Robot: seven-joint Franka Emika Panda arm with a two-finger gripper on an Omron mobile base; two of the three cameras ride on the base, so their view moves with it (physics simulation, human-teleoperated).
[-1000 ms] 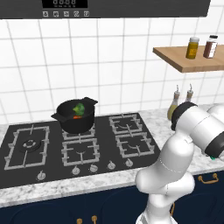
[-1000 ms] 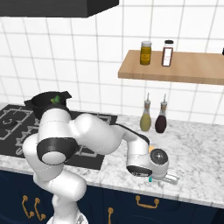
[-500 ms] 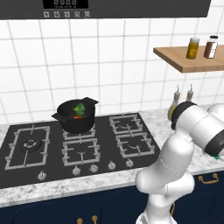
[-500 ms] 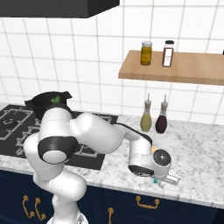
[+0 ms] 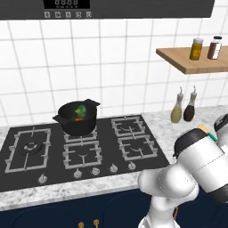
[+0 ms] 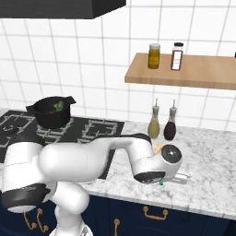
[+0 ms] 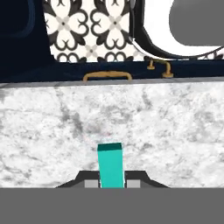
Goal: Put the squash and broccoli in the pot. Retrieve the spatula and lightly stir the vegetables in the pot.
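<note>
The black pot (image 5: 75,122) stands on the hob's back burner, also seen far left as pot (image 6: 51,113). Inside it lie the green broccoli (image 5: 81,109) and the orange-red squash (image 5: 78,119). My gripper (image 7: 111,183) is shut on the spatula (image 7: 110,162), whose teal handle sticks up between the finger tips over the marble counter. From the right base, the gripper (image 6: 181,177) hangs low over the counter's front part with a teal tip of the spatula (image 6: 161,182) beside it. The tan blade (image 5: 203,129) peeks out behind my wrist.
Two oil bottles (image 6: 162,124) stand against the tiled wall behind my hand. A wooden shelf (image 6: 184,73) with two jars hangs above them. The gas hob (image 5: 80,147) lies to the left. The counter edge (image 7: 109,84) and cabinet handles lie ahead of the hand.
My elbow has swung down and to the left and the hand has crept slightly right and up with the spatula. The pot and vegetables stay put.
</note>
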